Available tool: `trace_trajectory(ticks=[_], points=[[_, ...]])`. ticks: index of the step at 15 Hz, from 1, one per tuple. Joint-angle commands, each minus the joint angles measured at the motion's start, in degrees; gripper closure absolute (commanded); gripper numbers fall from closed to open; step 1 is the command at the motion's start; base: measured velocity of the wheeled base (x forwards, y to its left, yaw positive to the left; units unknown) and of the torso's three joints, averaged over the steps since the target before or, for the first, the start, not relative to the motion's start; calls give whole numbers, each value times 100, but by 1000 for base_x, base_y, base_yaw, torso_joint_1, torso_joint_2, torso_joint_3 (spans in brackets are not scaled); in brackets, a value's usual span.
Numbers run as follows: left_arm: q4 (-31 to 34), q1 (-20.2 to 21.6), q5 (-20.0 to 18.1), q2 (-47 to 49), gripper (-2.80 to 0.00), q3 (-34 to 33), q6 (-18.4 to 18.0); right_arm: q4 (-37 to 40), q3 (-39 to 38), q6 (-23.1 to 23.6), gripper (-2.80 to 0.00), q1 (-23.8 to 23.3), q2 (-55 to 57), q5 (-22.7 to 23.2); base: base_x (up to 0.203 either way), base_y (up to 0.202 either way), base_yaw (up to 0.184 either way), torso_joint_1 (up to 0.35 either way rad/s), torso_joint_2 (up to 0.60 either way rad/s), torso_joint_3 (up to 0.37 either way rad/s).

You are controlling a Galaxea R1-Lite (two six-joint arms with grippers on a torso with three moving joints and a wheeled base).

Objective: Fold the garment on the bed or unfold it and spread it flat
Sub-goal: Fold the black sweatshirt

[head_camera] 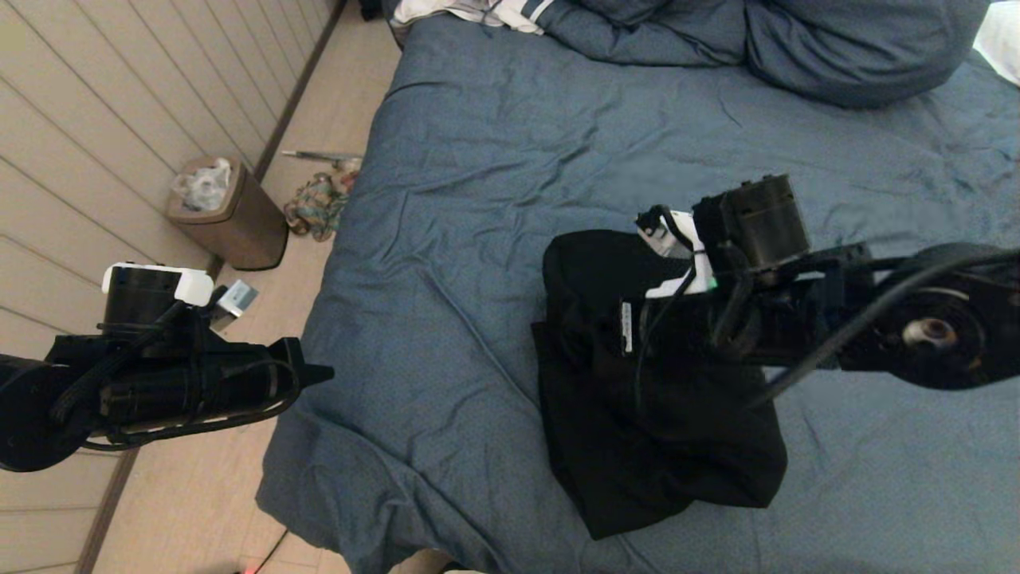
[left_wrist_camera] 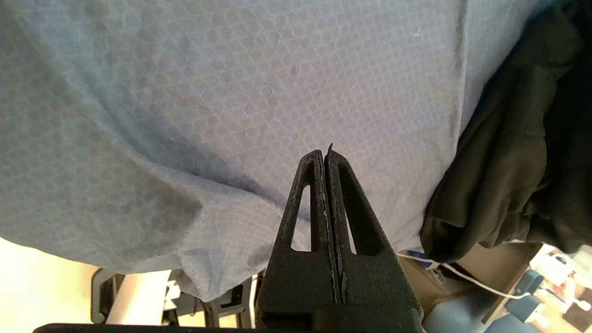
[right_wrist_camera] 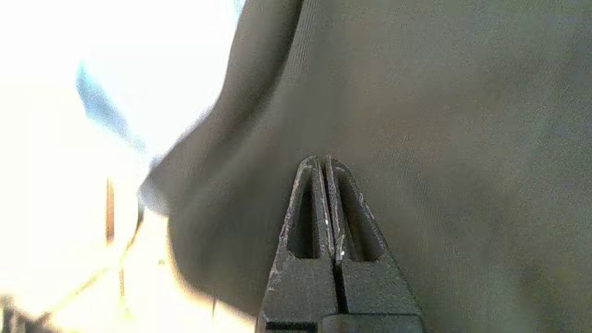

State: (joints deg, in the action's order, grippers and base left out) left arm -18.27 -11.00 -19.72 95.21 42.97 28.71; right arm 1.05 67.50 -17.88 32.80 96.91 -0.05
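Garment (head_camera: pixel 637 430) lies bunched in a thick, roughly folded heap on the near right part of the bed (head_camera: pixel 478 199), black against the wrinkled slate-blue duvet, its lower corner close to the bed's near edge. The right gripper (right_wrist_camera: pixel 326 159) hangs over the heap's upper half; in the right wrist view its fingers (right_wrist_camera: pixel 305 222) are pressed flat together with nothing between them, and the dark fabric fills the space just past their tips. Whether the tips touch the cloth cannot be told. In the head view the arm itself hides the fingers and part of the sweatshirt beneath.

The left gripper (left_wrist_camera: pixel 326 155) is parked at the bed's left edge, its fingers over the duvet, well apart from the garment. Its fingers (left_wrist_camera: pixel 351 217) are likewise closed on nothing, pointing toward bare duvet, with the black heap showing off to one side in the left wrist view.

Blue pillows (head_camera: pixel 845 48) sit at the head of the bed, with a white striped cloth (head_camera: pixel 478 12) beside them. On the floor by the panelled wall stands a brown bin (head_camera: pixel 231 211).
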Motion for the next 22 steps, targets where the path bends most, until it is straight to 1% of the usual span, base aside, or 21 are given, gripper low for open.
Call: trace_trajectory(ticks=[1,3,4,7,8,10,12,14,17,22], points=[[-10,1,-14,24,0,1,12,9,-619,-10,0,266,-487,0,0,0,0,0,0,0],[-18,1,-5,24,0,17,12,-65,-1320,-68,0,380,-504,27,0,0,0,0,0,0],[-18,1,-5,15,0,18,21,-237,-1477,-126,0,374,-358,37,0,0,0,0,0,0],[-18,1,-5,75,0,16,12,-1468,-1926,-192,0,106,732,33,0,0,0,0,0,0],[-18,1,-5,75,0,18,12,-1762,-2008,-193,0,1,999,32,0,0,0,0,0,0],[-18,1,-5,77,0,18,12,-1976,-2052,-196,0,-148,1398,31,0,0,0,0,0,0],[-18,1,-5,77,0,18,12,-2118,-2127,-200,0,-224,1695,47,0,0,0,0,0,0],[-18,1,-5,77,0,18,12,-2579,-2331,-202,0,-246,1842,49,0,0,0,0,0,0],[-18,1,-5,95,0,18,12,-2730,-2375,-208,0,-235,1644,34,0,0,0,0,0,0],[-18,1,-5,94,0,9,12,-2553,-2266,-200,0,-191,108,39,0,0,0,0,0,0]])
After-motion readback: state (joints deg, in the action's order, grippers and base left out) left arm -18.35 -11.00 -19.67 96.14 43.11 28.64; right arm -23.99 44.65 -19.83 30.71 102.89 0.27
